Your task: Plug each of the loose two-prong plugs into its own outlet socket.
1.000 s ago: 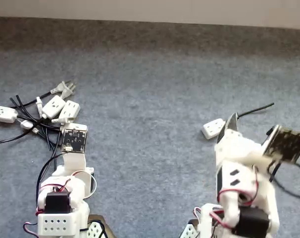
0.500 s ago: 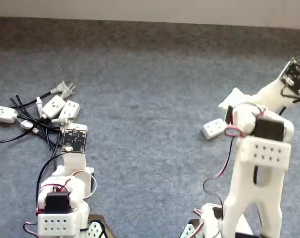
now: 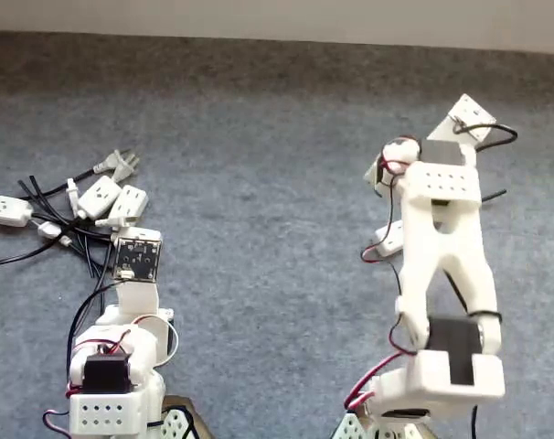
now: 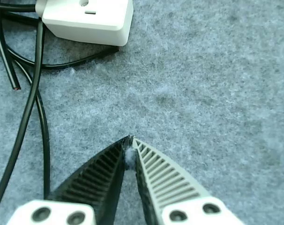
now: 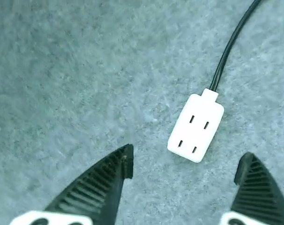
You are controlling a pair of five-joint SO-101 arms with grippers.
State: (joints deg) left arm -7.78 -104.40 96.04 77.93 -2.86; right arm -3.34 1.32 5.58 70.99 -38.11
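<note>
Loose two-prong plug [image 3: 122, 165] lies at the far end of a tangle on the left of the grey tabletop [image 3: 277, 137], prongs pointing away from the pile. Just beside it are the paired outlet sockets [image 3: 112, 201], two white blocks side by side. A third socket [image 3: 7, 210] sits apart from them near the left edge. Black cables [image 3: 58, 229] run through and under the whole pile.

Left arm [image 3: 112, 366] sits at the near left, its wrist over the near edge of the tangle. Left hand [image 4: 130, 144] is pressed together, tips meeting, with no plug or socket between them, low over bare tabletop. Ahead of it in the left wrist view is a white socket block [image 4: 88, 18], slots up; cannot tell which one of the pile it is. Black cables [image 4: 39, 93] pass beside the hand.

Right arm [image 3: 442, 256] is stretched out across the right side. A lone outlet socket [image 3: 387, 240] lies partly hidden beneath it. In the right wrist view the lone outlet socket [image 5: 196, 127] lies flat, two pairs of slots facing up, with its black cord [image 5: 231, 47] leaving one end. Right hand [image 5: 186, 153] is spread wide above it. The socket lies below and ahead of the fingers [image 5: 114, 168], touching neither.
</note>
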